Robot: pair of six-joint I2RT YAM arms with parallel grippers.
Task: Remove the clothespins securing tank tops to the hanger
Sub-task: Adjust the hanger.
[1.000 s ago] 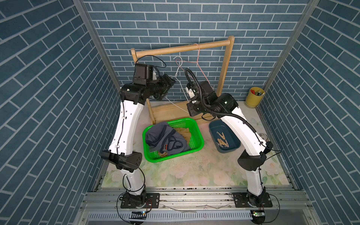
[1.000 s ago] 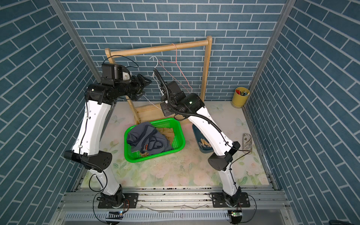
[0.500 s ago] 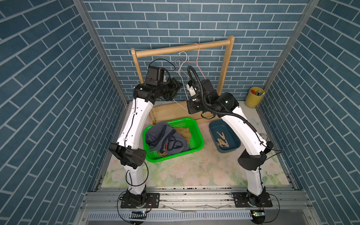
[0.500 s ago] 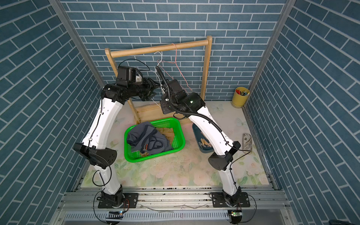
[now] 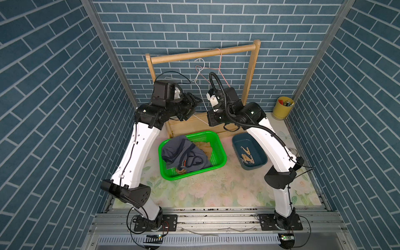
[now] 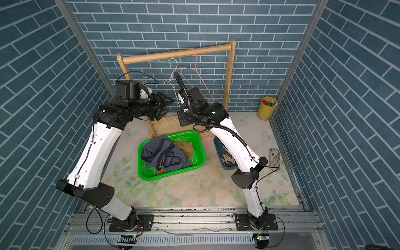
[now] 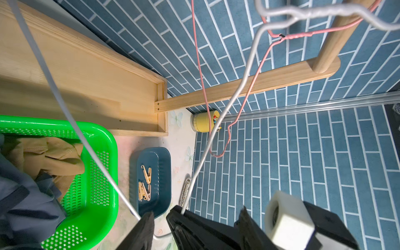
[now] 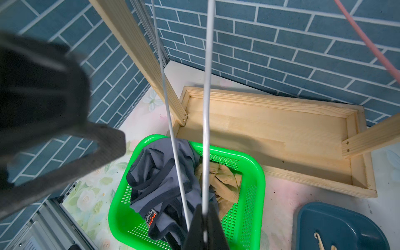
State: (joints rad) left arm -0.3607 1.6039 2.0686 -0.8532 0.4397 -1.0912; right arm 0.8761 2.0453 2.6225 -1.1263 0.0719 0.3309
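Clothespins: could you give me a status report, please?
Left tool open; right tool shut on white hanger. Clothespins in blue tray, tank tops in basket. Nothing obstructing.

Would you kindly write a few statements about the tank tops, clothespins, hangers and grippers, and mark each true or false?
1. Both tank tops lie in the green basket. True.
2. Clothespins are clipped on the white hanger. False: its visible wire is bare, and they lie in the blue tray.
3. The right gripper is shut on the white hanger. True.
4. The yellow cup stands inside the basket. False: it stands on the table, in the far corner.
5. The pink hanger hooks over the wooden rail. True.
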